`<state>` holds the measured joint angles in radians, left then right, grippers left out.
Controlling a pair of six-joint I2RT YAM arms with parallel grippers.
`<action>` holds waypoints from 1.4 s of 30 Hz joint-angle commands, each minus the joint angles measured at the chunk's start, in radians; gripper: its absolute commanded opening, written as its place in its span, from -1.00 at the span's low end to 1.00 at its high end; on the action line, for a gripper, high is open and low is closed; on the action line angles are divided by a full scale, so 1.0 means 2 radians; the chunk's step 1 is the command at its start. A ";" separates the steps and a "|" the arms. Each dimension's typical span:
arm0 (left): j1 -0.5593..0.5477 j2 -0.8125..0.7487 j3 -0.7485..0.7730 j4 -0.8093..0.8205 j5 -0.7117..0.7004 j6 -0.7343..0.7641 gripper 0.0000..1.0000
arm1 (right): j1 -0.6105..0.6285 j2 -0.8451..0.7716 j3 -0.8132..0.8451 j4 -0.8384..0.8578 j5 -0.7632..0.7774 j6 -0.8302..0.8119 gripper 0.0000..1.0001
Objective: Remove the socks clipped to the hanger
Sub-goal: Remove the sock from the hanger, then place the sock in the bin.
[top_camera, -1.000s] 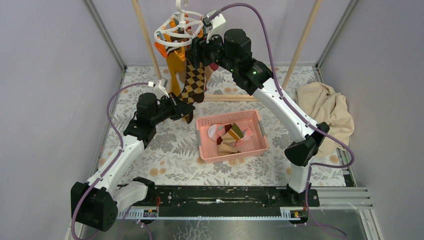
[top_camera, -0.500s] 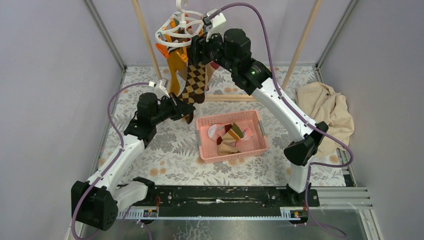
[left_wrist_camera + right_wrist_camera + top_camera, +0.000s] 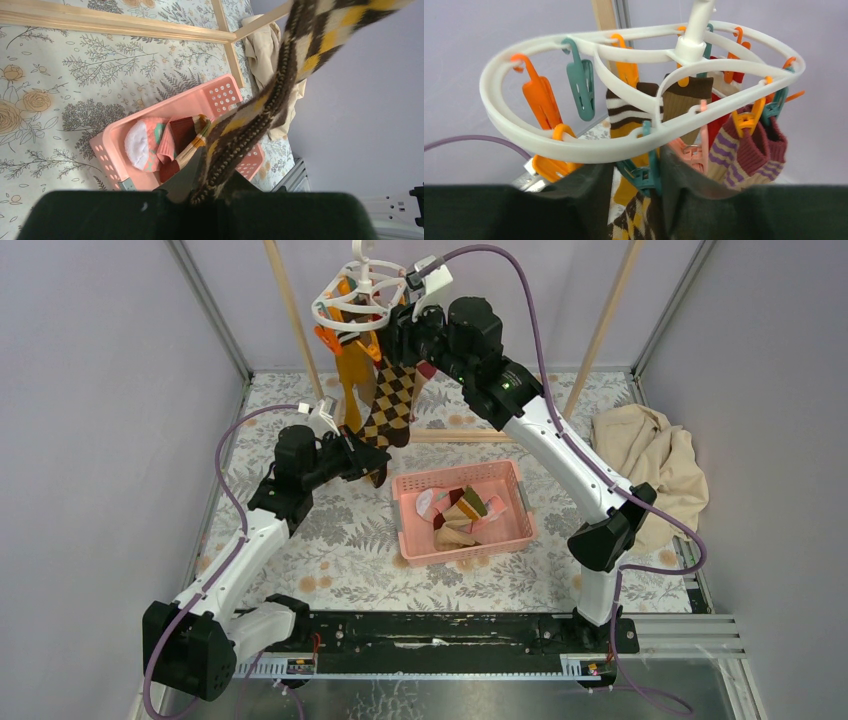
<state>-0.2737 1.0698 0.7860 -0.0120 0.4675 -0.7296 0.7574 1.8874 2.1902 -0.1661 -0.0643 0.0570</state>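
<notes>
The white oval hanger (image 3: 345,302) hangs at the top centre with orange, teal and pink clips. A brown-yellow argyle sock (image 3: 391,400) and a mustard sock (image 3: 351,380) hang from it. My left gripper (image 3: 374,466) is shut on the argyle sock's lower end (image 3: 260,107), which stretches up taut. My right gripper (image 3: 402,335) is at the hanger's rim (image 3: 574,147), its fingers closed on either side of the teal clip (image 3: 646,172) that holds the argyle sock (image 3: 644,222). Brown-striped (image 3: 684,100) and maroon-striped (image 3: 744,150) socks stay clipped.
A pink basket (image 3: 412,540) on the floral table holds several loose socks (image 3: 460,512); it also shows in the left wrist view (image 3: 107,145). The wooden rack's poles (image 3: 291,315) and base bar (image 3: 470,435) stand behind. A beige cloth (image 3: 650,455) lies at right.
The hanger has shifted only very slightly with my right gripper. The argyle sock follows it. The left arm has hardly moved.
</notes>
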 commanded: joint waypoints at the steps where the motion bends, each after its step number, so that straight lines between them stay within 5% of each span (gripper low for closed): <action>1: 0.003 -0.001 0.011 0.008 0.009 0.010 -0.85 | 0.004 -0.016 -0.001 0.034 0.012 -0.005 -0.40; 5: 0.003 -0.002 0.010 0.008 0.009 0.010 -0.85 | 0.004 -0.019 -0.008 0.034 0.017 -0.006 -0.71; 13: 0.003 -0.005 0.009 0.008 0.009 0.009 -0.85 | 0.004 -0.024 -0.018 0.037 0.018 -0.004 -0.65; 16: 0.003 -0.006 0.010 0.008 0.009 0.008 -0.85 | 0.004 -0.027 -0.024 0.038 0.018 -0.002 -0.50; 22: 0.003 -0.009 0.016 -0.003 0.014 0.003 -0.85 | 0.004 -0.039 -0.044 0.045 0.022 0.001 0.16; 32: 0.001 -0.008 0.039 -0.002 0.035 -0.018 -0.84 | 0.004 -0.082 -0.106 0.055 0.047 0.001 0.59; 42: -0.024 0.001 0.076 -0.002 0.049 -0.041 -0.83 | 0.005 -0.186 -0.241 0.053 0.103 0.012 0.73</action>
<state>-0.2943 1.0695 0.8890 -0.0235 0.5362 -0.7841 0.7605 1.6230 1.7710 -0.1116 0.0700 0.0654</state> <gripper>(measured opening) 0.123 0.857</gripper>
